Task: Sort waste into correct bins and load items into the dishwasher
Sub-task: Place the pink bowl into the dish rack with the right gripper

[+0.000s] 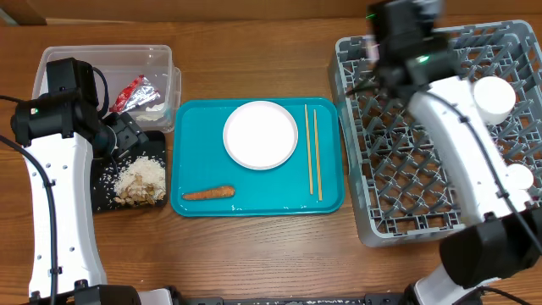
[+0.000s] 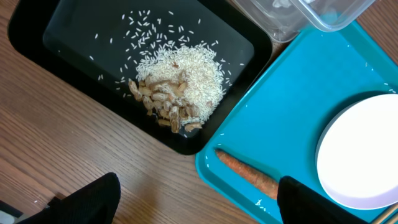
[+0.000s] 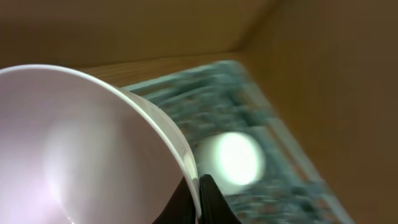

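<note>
wooden desk (image 1: 254,76): bowl (image 3: 81,143) being loaded, carrot (image 2: 249,174) not yet binned.
the grey dish rack (image 1: 381,169) is set on the right, the teal tray (image 1: 199,127) mid-desk, the black tray (image 2: 74,37) with scraps (image 2: 177,87) on the left. the plate (image 1: 260,134), chopsticks (image 1: 312,151) and carrot are left on the teal tray. the bowl is pinched at its rim by the jaws of the right gripper (image 3: 198,198) above the rack; lowering it between pegs, clear of the cup (image 3: 231,158), is judged next. the jaws of the left gripper (image 2: 199,205) are spread, empty, above the black tray.
</note>
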`<state>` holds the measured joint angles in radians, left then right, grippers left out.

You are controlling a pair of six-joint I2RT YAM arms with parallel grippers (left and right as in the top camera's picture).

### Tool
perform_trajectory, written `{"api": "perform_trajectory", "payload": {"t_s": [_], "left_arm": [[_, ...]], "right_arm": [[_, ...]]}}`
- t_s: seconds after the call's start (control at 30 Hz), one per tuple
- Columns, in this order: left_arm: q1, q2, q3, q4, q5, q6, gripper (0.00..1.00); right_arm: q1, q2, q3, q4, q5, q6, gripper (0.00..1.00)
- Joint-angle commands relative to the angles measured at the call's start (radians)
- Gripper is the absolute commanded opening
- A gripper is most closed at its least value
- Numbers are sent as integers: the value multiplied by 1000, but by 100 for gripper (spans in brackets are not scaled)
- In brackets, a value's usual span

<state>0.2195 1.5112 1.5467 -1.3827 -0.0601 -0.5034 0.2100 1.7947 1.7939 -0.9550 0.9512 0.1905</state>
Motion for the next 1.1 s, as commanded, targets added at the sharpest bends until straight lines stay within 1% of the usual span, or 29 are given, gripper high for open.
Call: {"api": "perform_trajectory", "payload": {"t_s": [0.0,0.13,0.3,0.43,0.63,0.93,1.07], "left_arm": [[3,5,8,3,5,-17,83],[3,5,8,8,5,-17,83],[3,5,8,11,5,-17,83],[3,5,8,11,5,-17,83],[3,5,8,21,6,-17,83],[3,5,8,26,6,-17,84],[3,5,8,26,6,-13,85]], "right_arm": [[-96,4,-5,26,296,50,4],[-210,42,-7,56,335,48,4],[-258,150,-7,56,402,45,4],[-258,245,-7,55,402,45,4],[-238,343,-7,37,402,47,4],[-163,366,-18,21,345,50,4],[-142,366,-87,33,350,50,4]]}}
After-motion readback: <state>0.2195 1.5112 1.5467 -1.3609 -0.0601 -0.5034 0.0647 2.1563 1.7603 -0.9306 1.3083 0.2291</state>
